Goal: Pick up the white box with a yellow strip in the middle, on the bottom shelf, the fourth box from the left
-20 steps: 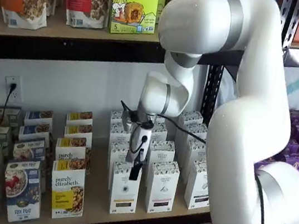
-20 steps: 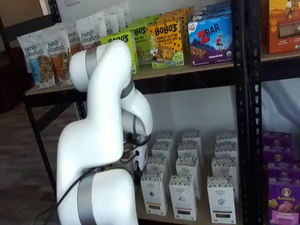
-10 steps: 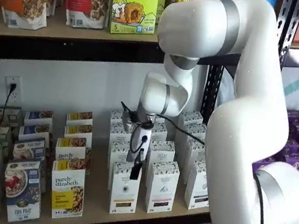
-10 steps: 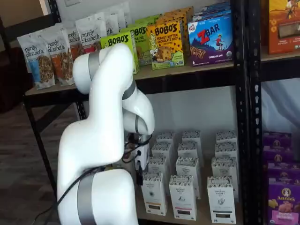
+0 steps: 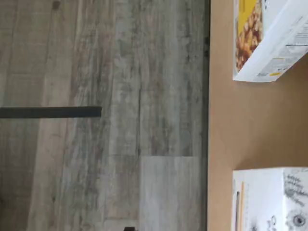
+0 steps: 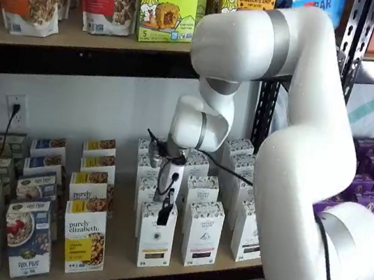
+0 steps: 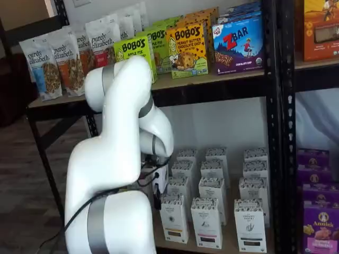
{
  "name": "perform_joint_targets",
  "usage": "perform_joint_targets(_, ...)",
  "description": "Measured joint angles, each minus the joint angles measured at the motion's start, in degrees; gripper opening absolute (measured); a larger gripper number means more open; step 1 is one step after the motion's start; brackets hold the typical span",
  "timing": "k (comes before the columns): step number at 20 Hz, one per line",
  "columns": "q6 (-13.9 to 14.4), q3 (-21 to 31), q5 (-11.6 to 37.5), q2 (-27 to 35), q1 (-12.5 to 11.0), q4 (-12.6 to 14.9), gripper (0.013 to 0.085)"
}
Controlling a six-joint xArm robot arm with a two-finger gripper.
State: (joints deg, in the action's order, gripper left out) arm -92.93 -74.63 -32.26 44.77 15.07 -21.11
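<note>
The white box [image 6: 156, 237] stands at the front of its row on the bottom shelf [image 6: 119, 241], with a speckled top and a yellow-tan band low on its front. It also shows in a shelf view [image 7: 174, 218]. My gripper [image 6: 164, 214] hangs right at the box's top; only a black finger shows, side-on, so no gap can be read. In a shelf view the gripper [image 7: 157, 200] sits at the box's upper left corner. The wrist view shows the tan shelf board [image 5: 226, 130] and a corner of the white box [image 5: 269, 202] with its yellow strip.
A purely elizabeth box [image 6: 84, 237] stands just left of the white box and shows in the wrist view [image 5: 264, 33]. A like white carton [image 6: 202, 234] stands just right, with more rows behind. Grey wooden floor [image 5: 120, 120] lies beyond the shelf edge.
The arm has swung a little to the left, and the gripper has shifted slightly left with it, staying at the top of the front white box.
</note>
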Motion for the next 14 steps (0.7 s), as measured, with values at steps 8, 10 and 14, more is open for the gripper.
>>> perform_joint_targets(8, -2.4, -4.5, 4.0, 4.7, 0.1, -2.8, 0.085)
perform_joint_targets(10, -2.4, -5.8, 4.2, 5.9, -0.1, -2.6, 0.085)
perform_joint_targets(14, -2.8, -8.8, 4.3, 8.5, -0.7, -2.5, 0.085)
